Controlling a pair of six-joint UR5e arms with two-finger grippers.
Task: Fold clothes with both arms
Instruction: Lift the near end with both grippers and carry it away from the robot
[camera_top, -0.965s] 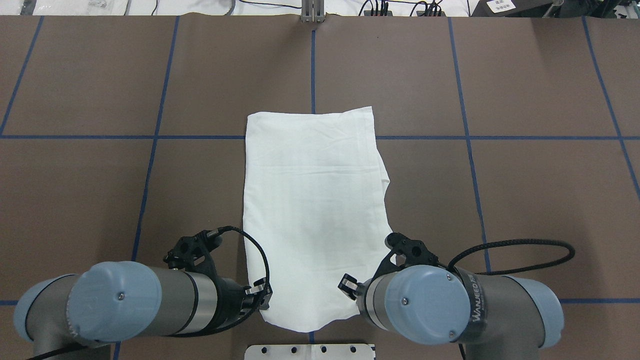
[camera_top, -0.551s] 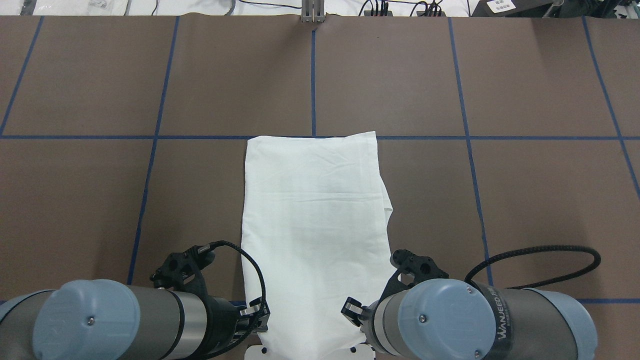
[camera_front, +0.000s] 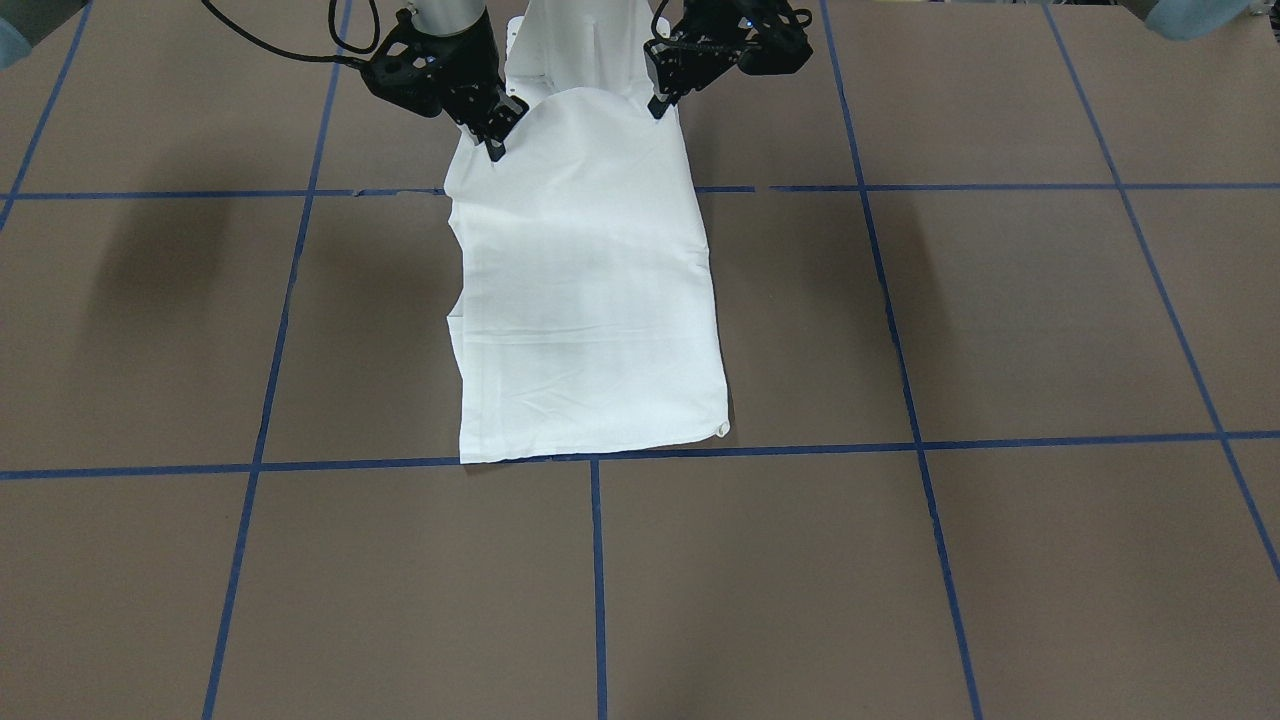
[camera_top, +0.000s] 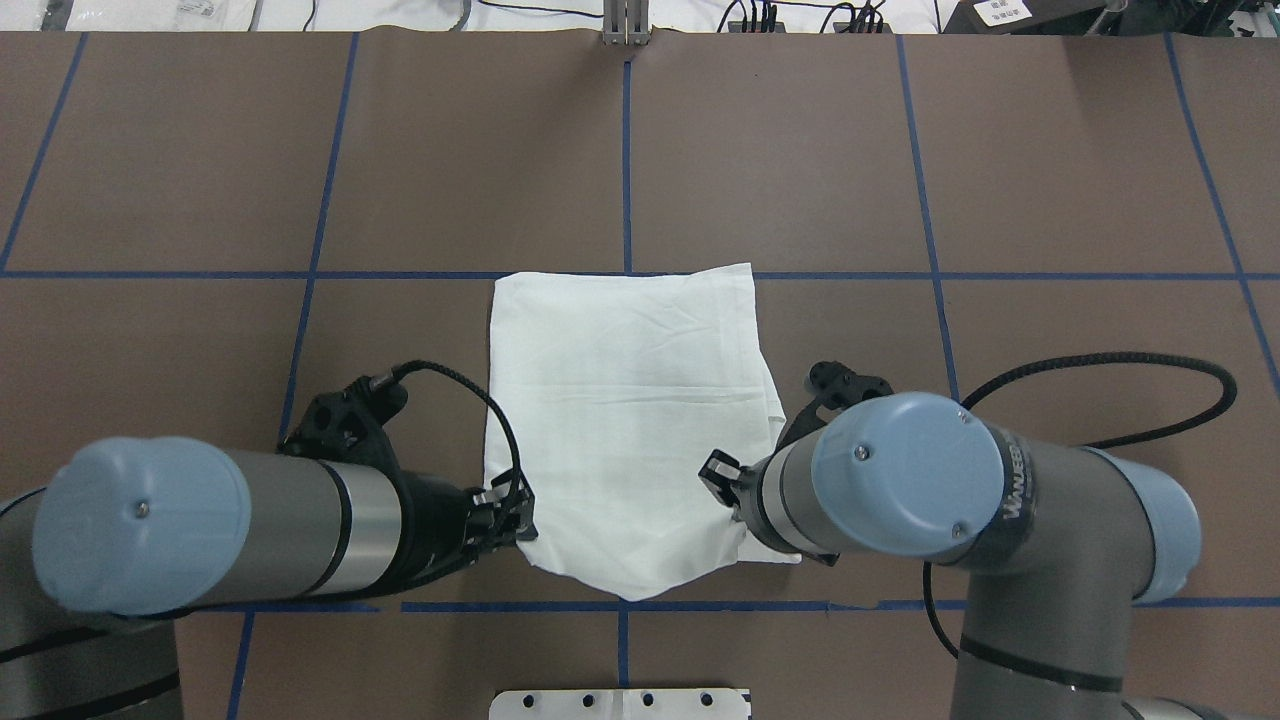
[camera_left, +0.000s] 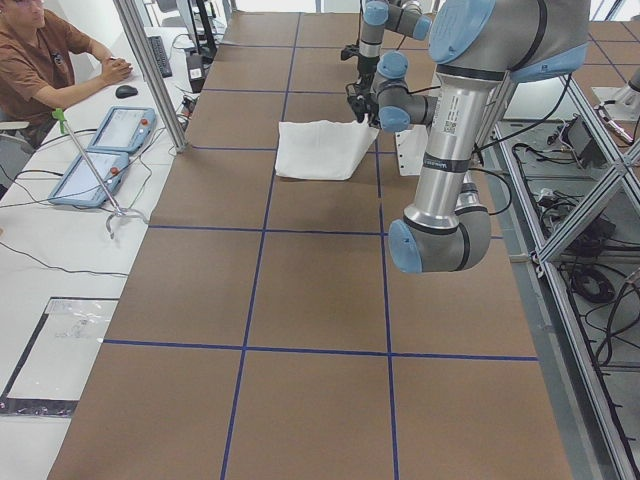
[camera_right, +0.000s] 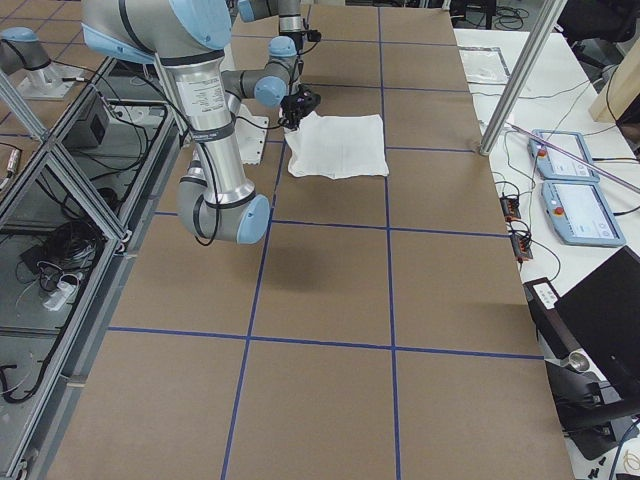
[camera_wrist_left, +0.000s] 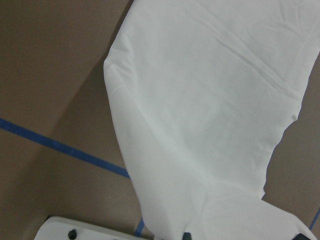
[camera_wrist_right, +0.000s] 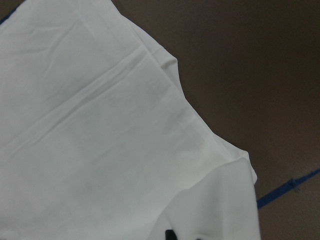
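The white shirt (camera_top: 630, 400) lies folded into a narrow strip on the brown table, plain side up, with no print or collar showing. Its far edge rests on the table; its near edge is lifted and sags between my two grippers. My left gripper (camera_top: 508, 512) is shut on the near left corner. My right gripper (camera_top: 722, 478) is shut on the near right corner. In the front-facing view the shirt (camera_front: 590, 300) hangs from the left gripper (camera_front: 658, 108) and the right gripper (camera_front: 497, 145). Both wrist views show white cloth (camera_wrist_left: 210, 100) (camera_wrist_right: 100, 125) with brown table beside it.
The white pedestal (camera_top: 620, 703) stands at the table's near edge, behind the grippers. Blue tape lines (camera_top: 628, 150) grid the table. An operator (camera_left: 50, 55) sits beside control tablets (camera_left: 100, 150) off the table's far side.
Both grippers first dragged the shirt toward the robot, then rose and moved away from it, carrying the near edge up over the cloth. The far edge now stays put.
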